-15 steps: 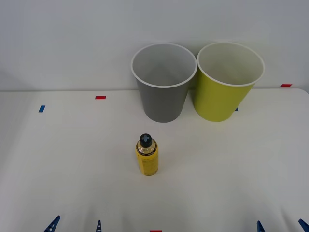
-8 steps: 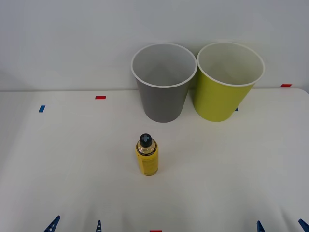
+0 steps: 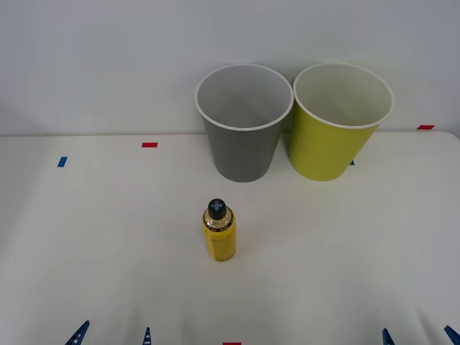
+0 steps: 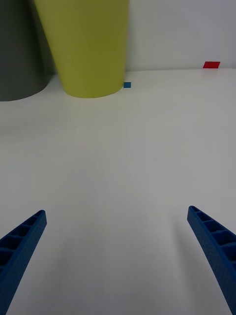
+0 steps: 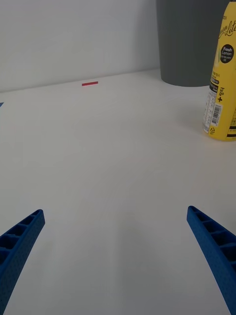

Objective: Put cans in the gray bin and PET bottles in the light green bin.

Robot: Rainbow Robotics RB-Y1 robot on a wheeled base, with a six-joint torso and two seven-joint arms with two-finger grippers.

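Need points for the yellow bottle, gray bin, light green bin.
yellow bottle [image 3: 220, 241], front view, on its yellow body.
gray bin [image 3: 241, 154], front view, on its gray outer wall.
light green bin [image 3: 327, 147], front view, on its yellow-green outer wall.

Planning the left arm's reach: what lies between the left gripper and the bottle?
Bare white table. In the left wrist view nothing stands between the open left gripper and the upright bottle.

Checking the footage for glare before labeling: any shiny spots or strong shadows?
Front view: small highlights on the bottle shoulder; soft, faint shadows under the gray bin and the light green bin. Left wrist view: the bottle's label reads clearly, no glare.
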